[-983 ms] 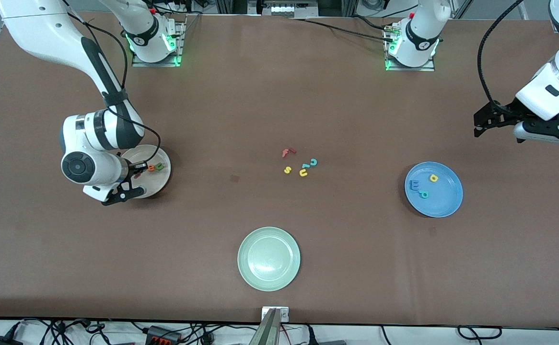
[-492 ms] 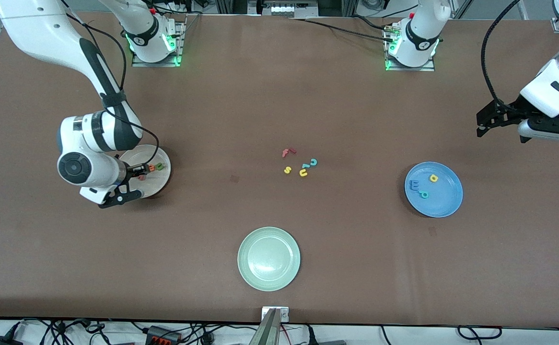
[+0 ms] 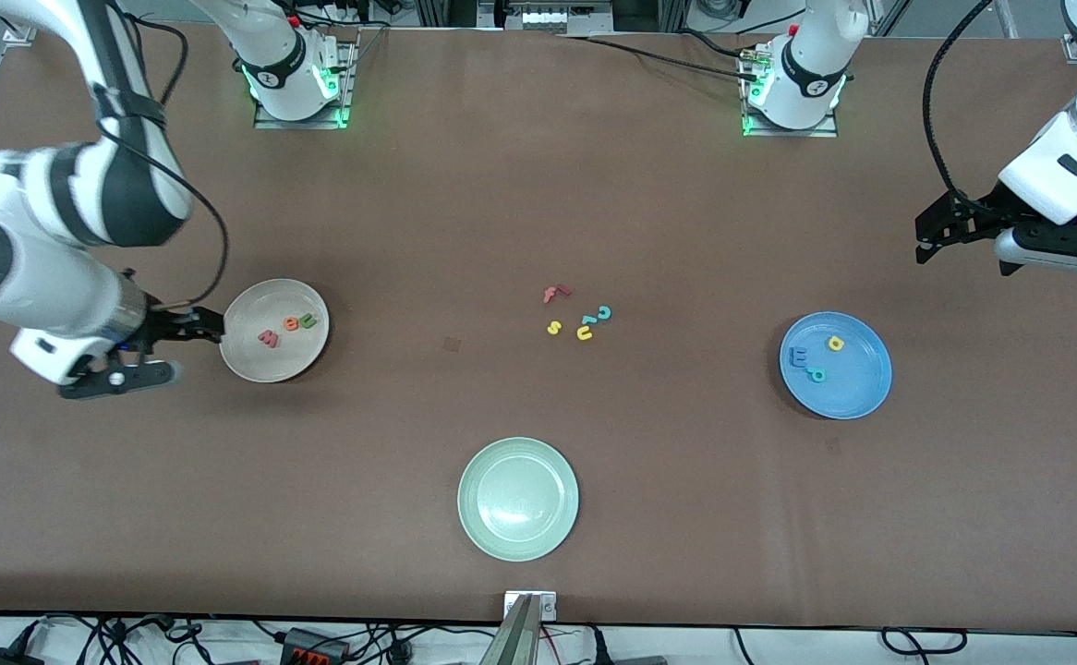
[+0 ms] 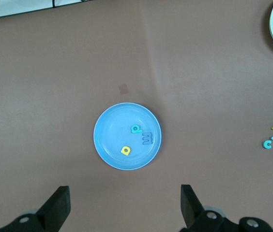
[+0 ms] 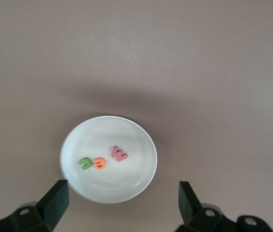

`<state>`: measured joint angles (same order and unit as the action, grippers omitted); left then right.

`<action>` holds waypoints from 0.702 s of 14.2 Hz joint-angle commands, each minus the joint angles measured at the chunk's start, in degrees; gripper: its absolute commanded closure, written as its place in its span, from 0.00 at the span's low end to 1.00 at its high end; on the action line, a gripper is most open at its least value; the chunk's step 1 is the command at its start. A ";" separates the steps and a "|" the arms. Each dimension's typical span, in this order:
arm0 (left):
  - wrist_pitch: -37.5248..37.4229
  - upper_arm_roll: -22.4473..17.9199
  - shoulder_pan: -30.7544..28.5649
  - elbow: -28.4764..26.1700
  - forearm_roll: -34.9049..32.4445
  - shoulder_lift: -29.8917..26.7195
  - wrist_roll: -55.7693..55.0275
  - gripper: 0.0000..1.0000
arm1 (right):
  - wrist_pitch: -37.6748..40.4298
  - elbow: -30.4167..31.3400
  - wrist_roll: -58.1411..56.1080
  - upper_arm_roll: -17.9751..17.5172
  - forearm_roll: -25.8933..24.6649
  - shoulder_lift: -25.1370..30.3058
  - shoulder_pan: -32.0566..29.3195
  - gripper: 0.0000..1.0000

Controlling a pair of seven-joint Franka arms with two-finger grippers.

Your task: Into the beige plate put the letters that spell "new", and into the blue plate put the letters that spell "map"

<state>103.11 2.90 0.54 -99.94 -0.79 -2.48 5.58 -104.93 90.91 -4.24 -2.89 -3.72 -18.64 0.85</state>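
Note:
The beige plate lies toward the right arm's end of the table. In it are the green n, the orange e and the pinkish-red w. My right gripper hangs open and empty just off that plate's rim; its wrist view looks down on the plate with the n, e and w. The blue plate holds the blue m, yellow a and teal p. My left gripper waits open, high up near the blue plate.
A pale green plate lies near the front edge. In the table's middle are loose letters: a red f, a yellow s, a yellow u and a teal c.
My right gripper has opened, risen and drawn back off the beige plate toward its end of the table. The w now lies in that plate. The left arm barely shifted.

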 commanded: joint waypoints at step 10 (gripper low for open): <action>-1.33 -0.26 -0.10 1.68 0.79 0.10 1.18 0.00 | 14.93 -13.14 3.28 6.41 6.88 8.60 -2.87 0.00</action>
<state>103.10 2.85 0.55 -99.62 -0.79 -2.48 5.61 -90.81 75.92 -1.78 3.65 2.85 -12.85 -0.88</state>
